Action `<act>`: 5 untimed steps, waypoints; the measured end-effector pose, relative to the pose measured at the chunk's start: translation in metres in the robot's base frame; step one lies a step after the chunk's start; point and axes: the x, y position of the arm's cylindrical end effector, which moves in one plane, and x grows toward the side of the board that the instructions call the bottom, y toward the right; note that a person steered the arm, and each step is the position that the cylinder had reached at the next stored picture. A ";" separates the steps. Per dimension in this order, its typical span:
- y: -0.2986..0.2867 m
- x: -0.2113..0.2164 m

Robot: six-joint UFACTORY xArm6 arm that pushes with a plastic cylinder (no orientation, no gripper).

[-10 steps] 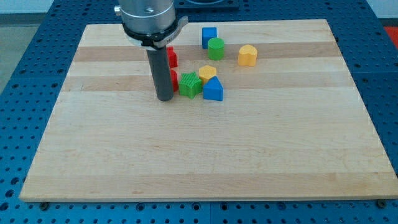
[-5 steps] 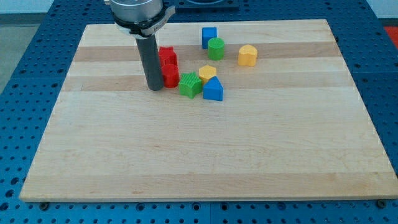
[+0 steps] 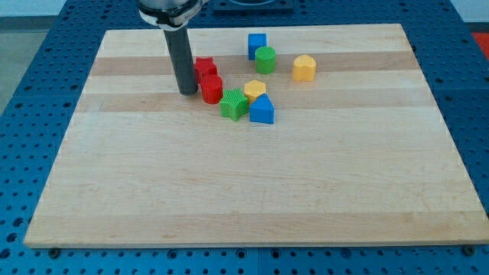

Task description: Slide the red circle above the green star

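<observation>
The red circle [image 3: 212, 88] sits on the wooden board, touching the upper left of the green star [image 3: 234, 104]. My tip [image 3: 188, 92] stands just to the view's left of the red circle, close to it or touching it. A second red block, star-like [image 3: 204, 69], lies right above the red circle and beside the rod.
A yellow block [image 3: 254, 89] and a blue block [image 3: 262, 111] sit to the right of the green star. A blue cube [image 3: 257, 44], a green cylinder [image 3: 266, 59] and a yellow block [image 3: 304, 68] lie toward the view's top right. The board's edge [image 3: 252, 243] runs along the bottom.
My tip moved toward the view's upper left, from beside the green star to the left of the red circle. Both red blocks are now uncovered.
</observation>
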 end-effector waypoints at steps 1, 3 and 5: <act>0.004 0.000; 0.022 0.000; 0.026 -0.001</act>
